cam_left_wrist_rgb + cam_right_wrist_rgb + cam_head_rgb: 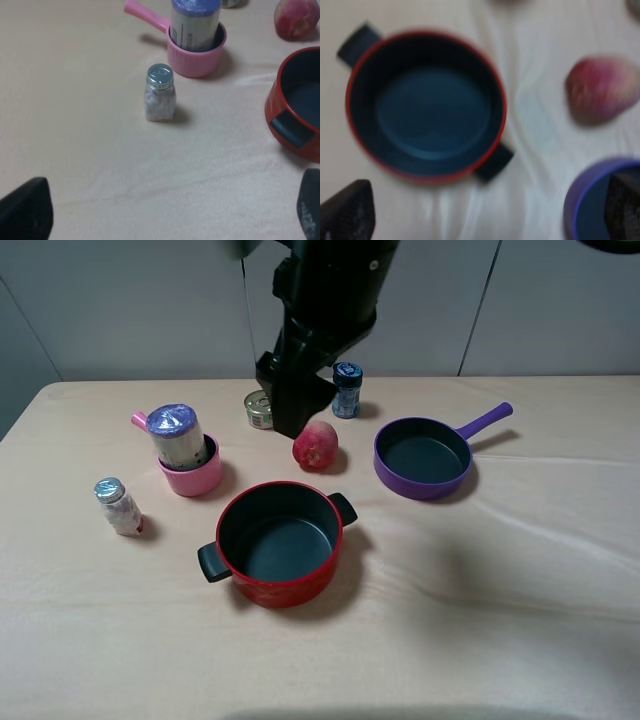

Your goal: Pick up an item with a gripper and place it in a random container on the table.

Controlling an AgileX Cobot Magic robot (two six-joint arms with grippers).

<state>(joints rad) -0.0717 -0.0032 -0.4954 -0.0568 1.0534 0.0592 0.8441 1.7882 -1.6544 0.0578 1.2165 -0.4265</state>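
The cream-white canister with a shiny purple top stands upright inside the small pink saucepan at the left of the table. It also shows in the left wrist view, inside the saucepan. My left gripper is open and empty, well back from the saucepan, with its fingertips wide apart. My right gripper is open and empty, high above the red pot; that view is blurred. A bulky black arm hangs high over the far middle of the table.
A small foil-capped white bottle stands left of the red two-handled pot. A red-pink fruit, a tin can and a blue-lidded jar lie behind it. A purple pan sits at the right.
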